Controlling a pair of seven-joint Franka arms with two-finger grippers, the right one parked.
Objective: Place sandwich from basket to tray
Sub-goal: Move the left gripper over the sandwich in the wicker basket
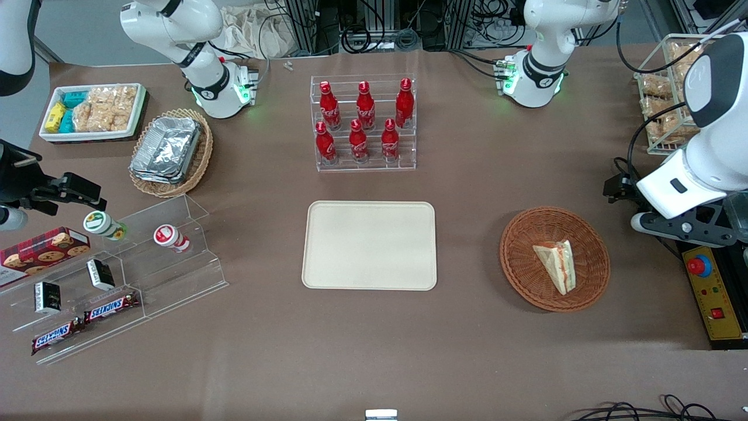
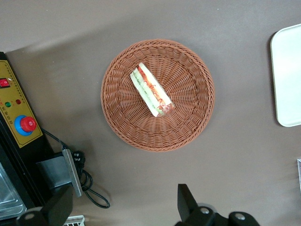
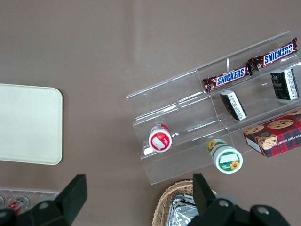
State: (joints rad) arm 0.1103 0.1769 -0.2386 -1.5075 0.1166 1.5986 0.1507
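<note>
The sandwich point(image 1: 558, 266) point(image 2: 151, 90), a wrapped white-bread wedge with red-orange filling, lies in the round reddish-brown woven basket point(image 1: 520, 257) point(image 2: 188, 127). The beige tray point(image 1: 369, 245) point(image 2: 288, 75) sits bare at the table's middle, beside the basket toward the parked arm's end. My left gripper point(image 1: 616, 188) point(image 2: 122, 207) hangs open and holds nothing, well above the table. It is beside the basket toward the working arm's end, apart from basket and sandwich.
A yellow control box with a red button point(image 1: 707, 292) point(image 2: 19, 122) and a black cable point(image 2: 89, 188) lie close to the gripper. A rack of red bottles point(image 1: 363, 123) stands farther from the camera than the tray. A clear snack shelf point(image 1: 117, 275) is toward the parked arm's end.
</note>
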